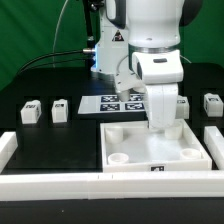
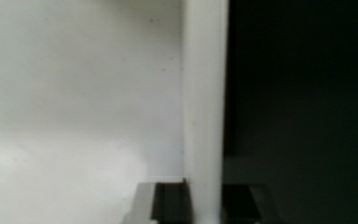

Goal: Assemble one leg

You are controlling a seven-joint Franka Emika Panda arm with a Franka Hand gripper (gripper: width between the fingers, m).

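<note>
Four small white legs with tags stand on the black table in the exterior view: two at its left (image 1: 30,112) (image 1: 60,110) and two at its right (image 1: 182,105) (image 1: 212,103). None is held. The large white square tray piece (image 1: 130,140) lies in the middle. My gripper (image 1: 160,120) is down at that piece's far wall. In the wrist view my gripper (image 2: 206,192) straddles the thin white wall (image 2: 204,90), one dark finger (image 2: 171,205) pressed against each side. The tray's white inside (image 2: 78,100) lies on one side and the dark table (image 2: 309,100) on the other.
The marker board (image 1: 112,101) lies just behind the tray piece. A thick white fence (image 1: 60,186) runs along the table's front and up both sides, with a wide gap left of the tray. Cables and a lit device stand at the back.
</note>
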